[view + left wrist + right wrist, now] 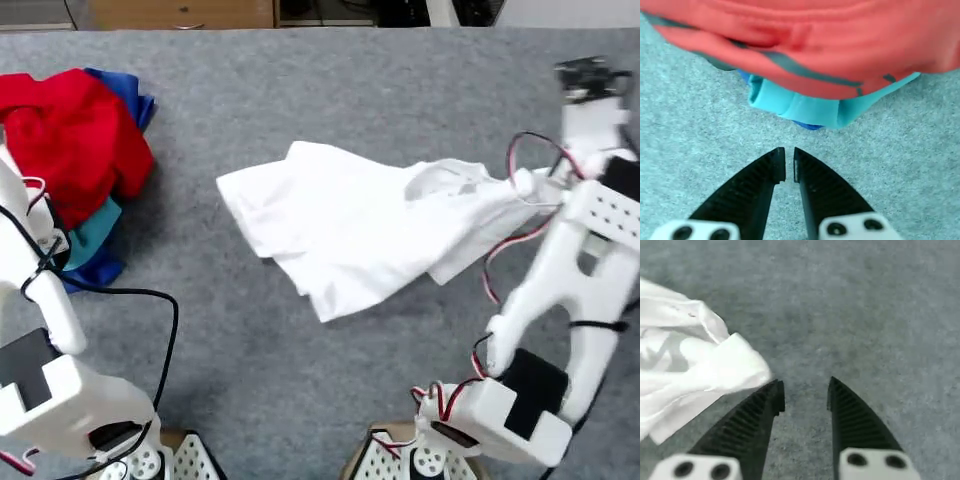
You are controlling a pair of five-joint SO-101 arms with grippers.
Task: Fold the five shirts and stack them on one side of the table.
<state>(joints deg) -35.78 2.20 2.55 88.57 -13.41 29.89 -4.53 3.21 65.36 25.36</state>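
Though both empty, left fingers [760, 182] together, right fingers [852, 415] apart; one white shirt [350, 225], three-shirt heap [80, 140].

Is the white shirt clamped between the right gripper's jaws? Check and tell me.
No: the right gripper stands with jaws apart over bare table, and the white shirt lies beside one jaw, not between them.

A: Looks like a robotics lab bench — grey felt-covered table [300, 400], loose servo wiring [441, 396] on a white arm [560, 290].
B: Agreed. Wooden cabinet [180, 12] just past the far edge.
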